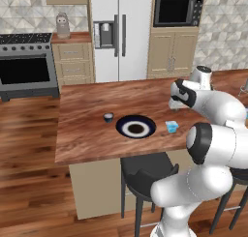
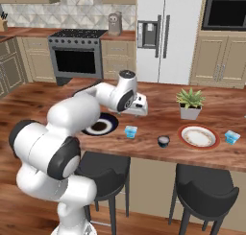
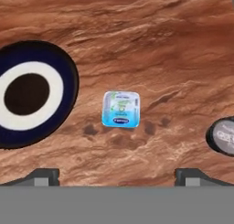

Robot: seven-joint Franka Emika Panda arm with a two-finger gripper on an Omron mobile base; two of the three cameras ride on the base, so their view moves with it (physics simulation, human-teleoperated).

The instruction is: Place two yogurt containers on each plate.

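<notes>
In the hand view a light blue squarish yogurt container (image 3: pixel 121 109) sits on the wooden counter, straight below my open gripper (image 3: pixel 116 177), whose fingertips (image 3: pixel 43 176) stand wide apart with nothing between them. The dark navy plate (image 3: pixel 27 94) with its white ring lies to its left and holds nothing. A dark round yogurt container (image 3: pixel 224 136) shows at the right edge. From the right base, my gripper (image 2: pixel 142 112) hovers above the blue cup (image 2: pixel 130 131), between the navy plate (image 2: pixel 100 126) and the dark cup (image 2: pixel 163 141). The red-rimmed plate (image 2: pixel 198 136) is bare, with another blue cup (image 2: pixel 232 136) beside it. A second dark cup (image 1: pixel 108 117) stands left of the navy plate (image 1: pixel 136 127).
A potted plant (image 2: pixel 190 103) stands on the counter behind the red-rimmed plate. Black stools (image 2: pixel 204 193) sit under the counter's near edge. The stove (image 1: pixel 26 62) and the fridge (image 1: pixel 118 33) line the far wall.
</notes>
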